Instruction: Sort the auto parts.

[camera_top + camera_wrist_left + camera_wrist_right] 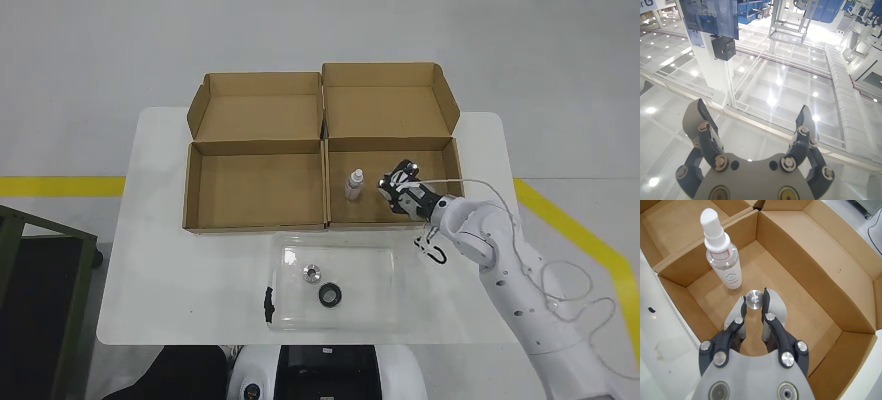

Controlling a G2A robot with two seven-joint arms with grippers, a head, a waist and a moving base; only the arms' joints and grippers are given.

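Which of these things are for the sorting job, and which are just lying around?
For the job: round metal part, held by the right gripper; left box; right box; bottle standing in it; clear tray with silver part, black ring, black piece at its edge.
Just lying about: black scrap on the table; left gripper, open, holding nothing.

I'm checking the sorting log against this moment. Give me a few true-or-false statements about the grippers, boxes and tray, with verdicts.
1. The right gripper is shut on a round metal part. True.
2. The spray bottle lies on its side in the left box. False: it stands upright in the right box.
3. The left gripper is open and holds nothing. True.
4. The black ring sits in a cardboard box. False: it lies in the clear tray.
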